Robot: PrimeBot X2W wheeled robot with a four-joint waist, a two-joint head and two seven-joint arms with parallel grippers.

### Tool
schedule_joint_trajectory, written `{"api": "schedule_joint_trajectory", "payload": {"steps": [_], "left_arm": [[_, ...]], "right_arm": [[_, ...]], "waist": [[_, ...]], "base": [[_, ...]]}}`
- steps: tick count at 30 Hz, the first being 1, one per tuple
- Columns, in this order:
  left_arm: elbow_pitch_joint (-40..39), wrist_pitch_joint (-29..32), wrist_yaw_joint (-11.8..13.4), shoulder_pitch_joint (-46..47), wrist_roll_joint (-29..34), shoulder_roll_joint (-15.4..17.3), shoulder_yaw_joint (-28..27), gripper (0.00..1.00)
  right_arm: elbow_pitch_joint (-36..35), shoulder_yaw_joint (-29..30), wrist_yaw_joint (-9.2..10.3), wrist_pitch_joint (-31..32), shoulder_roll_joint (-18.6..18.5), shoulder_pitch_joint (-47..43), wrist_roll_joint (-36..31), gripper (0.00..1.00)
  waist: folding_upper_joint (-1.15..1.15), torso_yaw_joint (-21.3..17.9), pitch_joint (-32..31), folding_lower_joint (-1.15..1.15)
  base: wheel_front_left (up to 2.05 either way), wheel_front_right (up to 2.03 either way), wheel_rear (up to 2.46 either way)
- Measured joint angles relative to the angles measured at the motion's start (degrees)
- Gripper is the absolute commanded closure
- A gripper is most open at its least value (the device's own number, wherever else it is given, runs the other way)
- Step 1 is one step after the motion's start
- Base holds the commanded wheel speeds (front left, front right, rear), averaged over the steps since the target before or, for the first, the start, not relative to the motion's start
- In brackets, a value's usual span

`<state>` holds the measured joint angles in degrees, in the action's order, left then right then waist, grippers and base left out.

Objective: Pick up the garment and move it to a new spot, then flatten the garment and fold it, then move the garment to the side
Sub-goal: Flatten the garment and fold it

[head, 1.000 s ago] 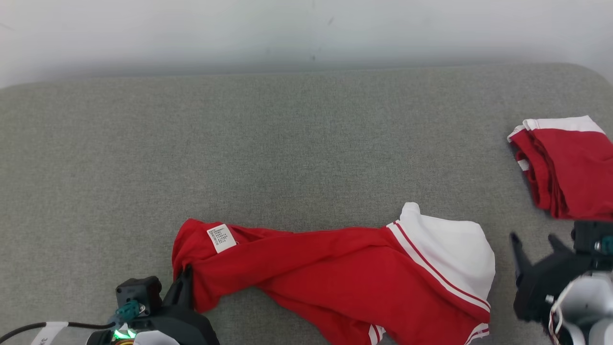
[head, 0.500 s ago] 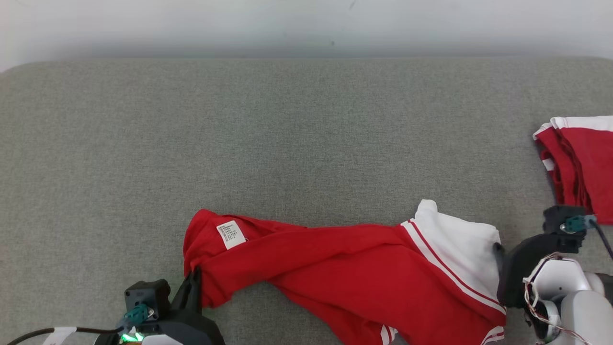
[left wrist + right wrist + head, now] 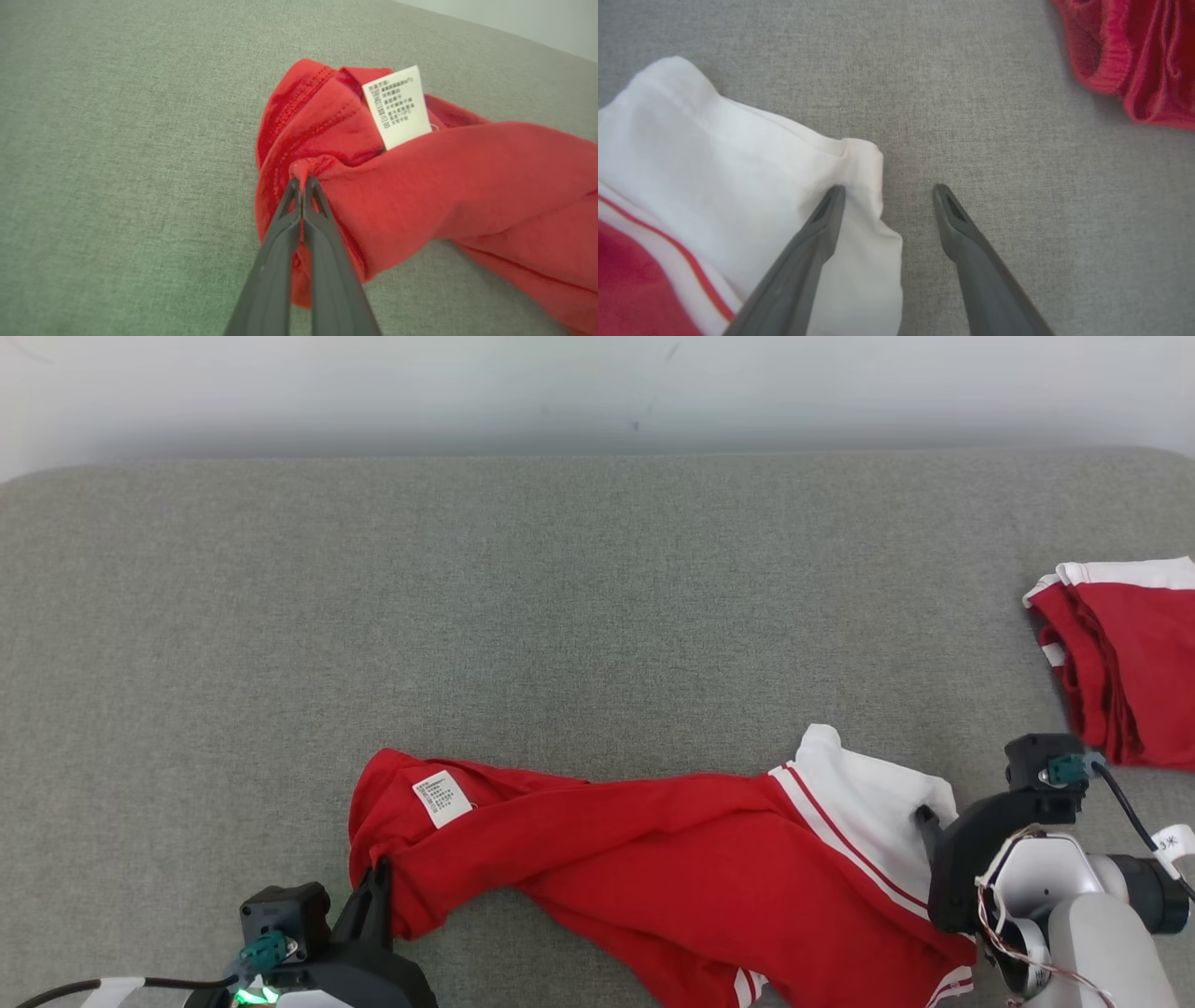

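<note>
- Grey fabric surface (image 3: 560, 616) runs under a pale wall. The garment (image 3: 653, 868), red with a white striped end, lies crumpled from 7 to 4 o'clock in the head view. A second red garment (image 3: 1130, 663) sits at 3 o'clock.
- Since a second ago the right gripper (image 3: 889, 189) has come in from clear of the cloth to the white end. The head camera has shifted slightly too.
- Its jaws stand wide apart: one finger lies over the white fabric, the other over bare grey.
- Left gripper (image 3: 302, 184), at 7 o'clock, stays pinched tight on the garment's red corner just below the care label (image 3: 397, 107), its fingers pointing toward 12.
</note>
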<state>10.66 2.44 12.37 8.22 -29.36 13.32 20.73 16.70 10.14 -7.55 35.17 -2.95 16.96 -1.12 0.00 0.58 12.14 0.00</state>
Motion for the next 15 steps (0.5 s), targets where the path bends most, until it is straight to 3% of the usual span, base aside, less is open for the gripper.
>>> {"api": "schedule_joint_trajectory", "payload": {"steps": [2, 5, 6, 7, 9, 15], "left_arm": [[-0.1, 0.0, 0.0, 0.0, -0.1, 0.0, 0.1, 1.0], [0.0, 0.0, 0.1, 0.1, -0.5, -0.1, 0.1, 1.0], [0.0, 0.0, 0.1, 0.1, -0.5, -0.1, 0.1, 1.0], [0.1, -0.1, 0.1, 0.1, -0.5, -0.2, 0.2, 1.0], [0.1, -0.3, 0.2, 0.2, -0.6, -0.2, 0.1, 1.0], [-0.4, -1.9, 0.2, 0.3, -0.9, -0.1, -0.5, 1.0]], "right_arm": [[1.0, -0.1, 0.0, -0.3, 0.0, 1.1, 0.0, 0.49], [2.7, -0.6, 0.0, -0.7, 0.0, 2.9, -0.2, 0.67], [3.0, -0.7, 0.0, -0.9, 0.0, 3.2, -0.5, 0.85], [3.2, -0.6, 0.0, -1.1, 0.0, 3.6, -0.5, 0.92], [3.4, -0.3, 0.0, -1.6, 0.0, 4.1, -0.9, 1.0], [2.4, 0.4, 0.0, -2.9, 0.1, 4.0, -2.0, 1.0]], "waist": [[0.0, 0.1, 0.2, 0.0], [0.0, 0.3, 0.6, 0.0], [0.0, 0.4, 0.7, 0.0], [0.0, 0.6, 0.8, 0.0], [0.0, 0.8, 0.8, 0.0], [0.0, 1.0, 0.5, 0.0]], "base": [[0.0, 0.0, 0.0], [0.0, 0.0, 0.0], [0.0, 0.0, 0.0], [0.0, 0.0, 0.0], [0.0, 0.0, 0.0], [0.0, 0.0, 0.0]]}}
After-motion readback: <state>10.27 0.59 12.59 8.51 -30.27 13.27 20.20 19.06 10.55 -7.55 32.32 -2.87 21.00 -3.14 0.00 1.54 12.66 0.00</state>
